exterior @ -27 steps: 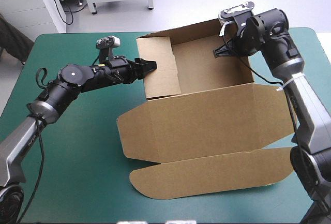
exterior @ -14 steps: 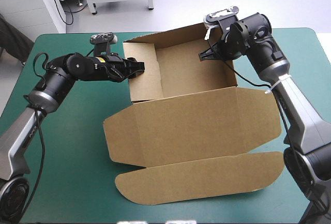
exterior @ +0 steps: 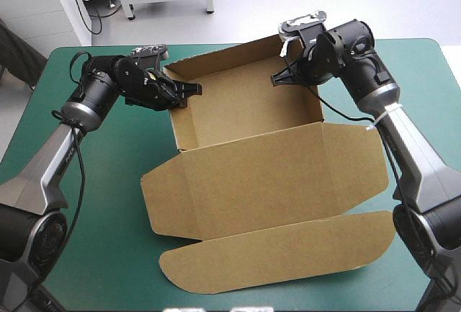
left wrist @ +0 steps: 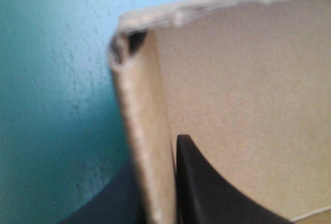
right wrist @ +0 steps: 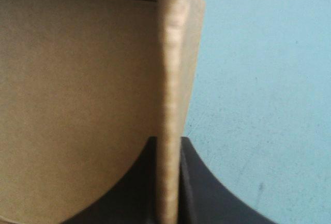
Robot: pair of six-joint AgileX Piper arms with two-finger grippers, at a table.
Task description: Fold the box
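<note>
Brown cardboard box (exterior: 245,107) sat half made in the middle of the frame.
Walls (exterior: 230,63) stood up, lid (exterior: 266,171) lay flat; black-fingered left gripper (exterior: 189,90) and right gripper (exterior: 277,79) each pinched a side wall.

The left arm (exterior: 50,161) bends at the elbow, and the left pincer (exterior: 189,90) is clamped nearly closed on a wall of the box (exterior: 238,107). The right arm (exterior: 412,155) mirrors it, with the right pincer (exterior: 277,79) gripping the opposite wall.
</note>
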